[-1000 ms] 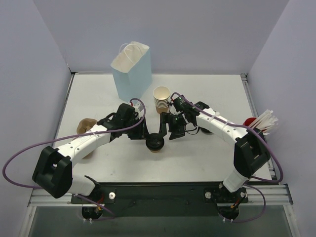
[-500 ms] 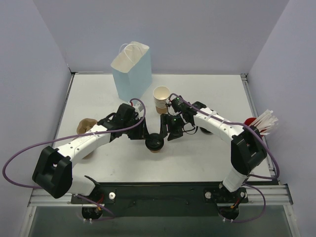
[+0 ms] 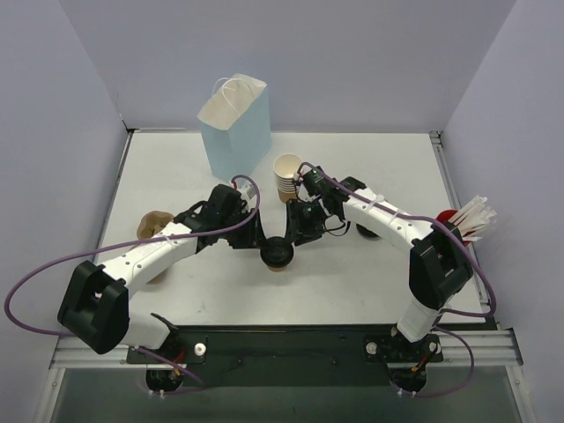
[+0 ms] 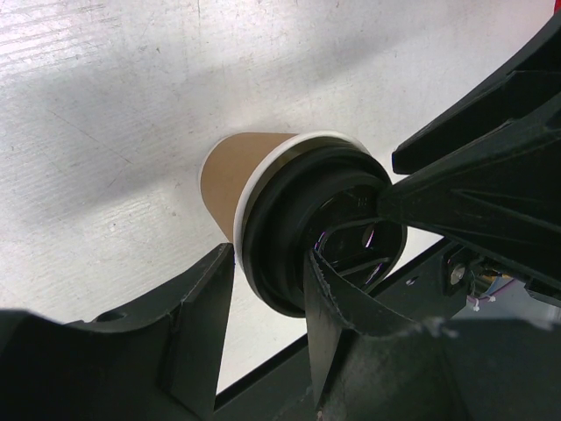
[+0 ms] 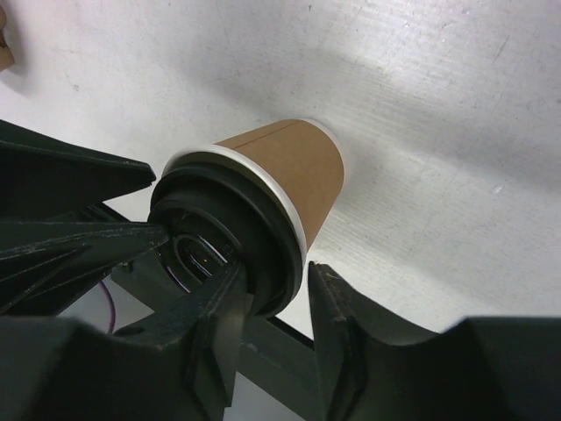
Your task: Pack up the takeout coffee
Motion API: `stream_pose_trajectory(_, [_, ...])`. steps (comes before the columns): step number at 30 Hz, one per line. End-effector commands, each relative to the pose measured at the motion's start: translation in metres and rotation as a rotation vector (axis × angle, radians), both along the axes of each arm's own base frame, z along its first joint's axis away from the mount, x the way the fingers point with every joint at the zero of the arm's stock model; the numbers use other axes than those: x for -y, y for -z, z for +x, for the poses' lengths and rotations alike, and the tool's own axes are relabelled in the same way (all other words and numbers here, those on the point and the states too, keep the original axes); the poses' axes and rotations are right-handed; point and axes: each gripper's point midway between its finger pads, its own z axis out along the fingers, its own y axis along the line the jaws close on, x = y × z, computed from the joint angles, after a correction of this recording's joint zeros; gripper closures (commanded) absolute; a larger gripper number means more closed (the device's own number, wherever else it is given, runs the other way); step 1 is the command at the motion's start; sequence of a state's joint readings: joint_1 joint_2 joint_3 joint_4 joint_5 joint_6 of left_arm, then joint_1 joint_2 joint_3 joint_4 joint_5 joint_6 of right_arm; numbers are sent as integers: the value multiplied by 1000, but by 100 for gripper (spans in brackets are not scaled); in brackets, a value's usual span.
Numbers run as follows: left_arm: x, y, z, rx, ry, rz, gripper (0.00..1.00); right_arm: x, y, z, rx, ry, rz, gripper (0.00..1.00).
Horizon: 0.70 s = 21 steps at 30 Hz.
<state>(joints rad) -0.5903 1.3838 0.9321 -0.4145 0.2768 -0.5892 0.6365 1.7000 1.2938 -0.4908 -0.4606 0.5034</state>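
Coffee count one: takeout coffee (image 3: 277, 255), its lid rim within left pincer (image 4: 267, 259) and right pincer (image 5: 276, 267), both grips unclear.

**Top external view:** fixed high behind the arm bases (image 3: 167, 377), looking down over the whole worktop (image 3: 370, 282).

**Wrist views:** close range, facing one another across the lidded cup (image 3: 278, 256), framed by the left pincer (image 4: 267, 263) and the right pincer (image 5: 279, 276) respectively.

All three views share the cup.

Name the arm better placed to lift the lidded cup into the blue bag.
Left, probably: left gripper and right gripper both straddle the black-lidded tan paper cup, but the light-blue paper bag stands at the back, slightly left of centre, on the left gripper's side.
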Motion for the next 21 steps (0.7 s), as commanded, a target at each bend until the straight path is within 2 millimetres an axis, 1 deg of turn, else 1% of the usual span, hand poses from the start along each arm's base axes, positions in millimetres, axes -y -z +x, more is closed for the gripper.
stream_pose_trajectory(1, [-1, -7, 5, 36, 10, 21, 53, 5, -3, 7, 29, -9, -49, 70])
stream_pose_trajectory(7, [0, -10, 6, 38, 10, 15, 53, 4, -7, 9, 43, -20, -45, 84])
stream_pose_trajectory(14, [1, -16, 8, 49, 8, 11, 53, 3, -8, 10, 51, -29, -44, 89])
stream_pose_trajectory(17, [2, -19, 9, 53, 7, 10, 53, 3, -9, 11, 56, -31, -43, 94])
stream_pose_trajectory(18, [1, -21, 9, 57, 7, 9, 53, 3, -9, 10, 56, -33, -42, 97])
stream_pose_trajectory(21, [0, -26, 9, 64, 2, 12, 53, 2, -12, 11, 63, -35, -38, 100])
